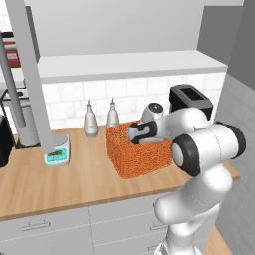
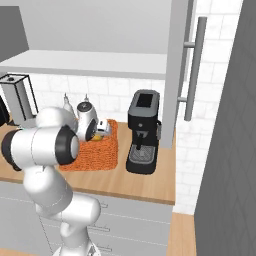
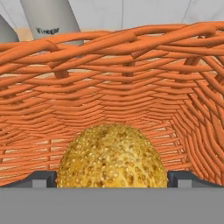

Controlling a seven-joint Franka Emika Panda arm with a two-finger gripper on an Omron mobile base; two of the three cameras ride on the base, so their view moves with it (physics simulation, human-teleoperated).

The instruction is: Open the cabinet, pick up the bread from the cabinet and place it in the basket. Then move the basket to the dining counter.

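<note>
Bread (image 3: 112, 156) between the claw (image 3: 112, 178) fingertips (inside the basket (image 3: 131, 87))

1. The orange basket (image 1: 137, 157) sits on the wood worktop (image 1: 55, 182).
2. The white arm (image 1: 199, 142) reaches over the basket.
3. Two bottles (image 1: 90, 121) stand behind it.
4. A small scale (image 1: 58, 152) sits to the left.

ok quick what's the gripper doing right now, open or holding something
Gripper: shut on the bread, jaws either side of it, inside the basket.
</note>
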